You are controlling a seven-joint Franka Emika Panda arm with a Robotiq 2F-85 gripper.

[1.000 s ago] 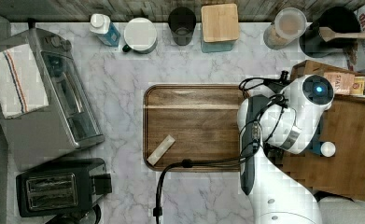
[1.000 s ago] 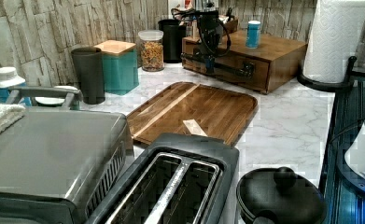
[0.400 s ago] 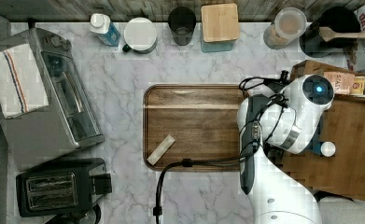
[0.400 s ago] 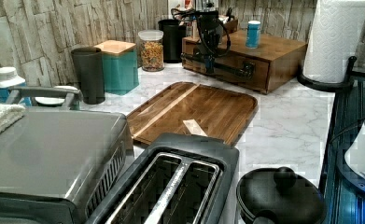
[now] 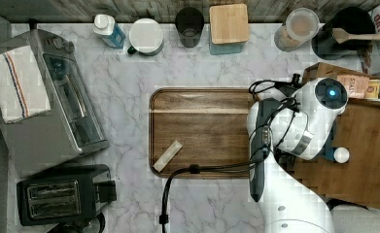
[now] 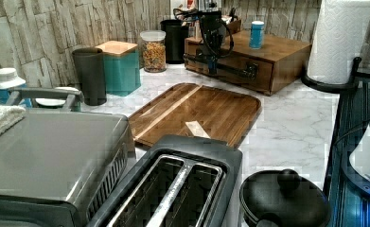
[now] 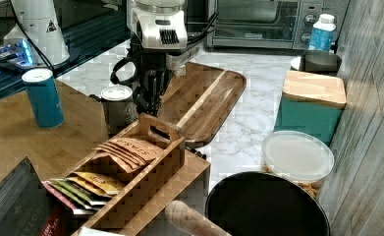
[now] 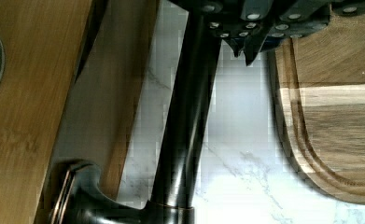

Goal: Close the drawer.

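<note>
The drawer (image 6: 237,74) sits in the front of a low wooden cabinet (image 6: 277,47), and I cannot tell whether it stands slightly out. A long black bar handle (image 6: 220,66) runs across its front. In the wrist view the handle (image 8: 189,116) runs in front of the drawer front (image 8: 115,93). My gripper (image 8: 248,52) is shut with nothing held, its tips right beside the bar on the side facing the wooden tray. The left view shows the gripper (image 6: 212,64) hanging down in front of the handle. In the right view it (image 7: 149,98) points down past the cabinet's edge.
A dark wooden tray (image 5: 202,131) with a small pale strip (image 5: 168,155) lies on the marble beside the cabinet. On the cabinet top stand a blue can (image 7: 43,97), a silver can (image 7: 117,105) and a tea box (image 7: 130,172). A paper towel roll (image 6: 336,40) stands by the cabinet.
</note>
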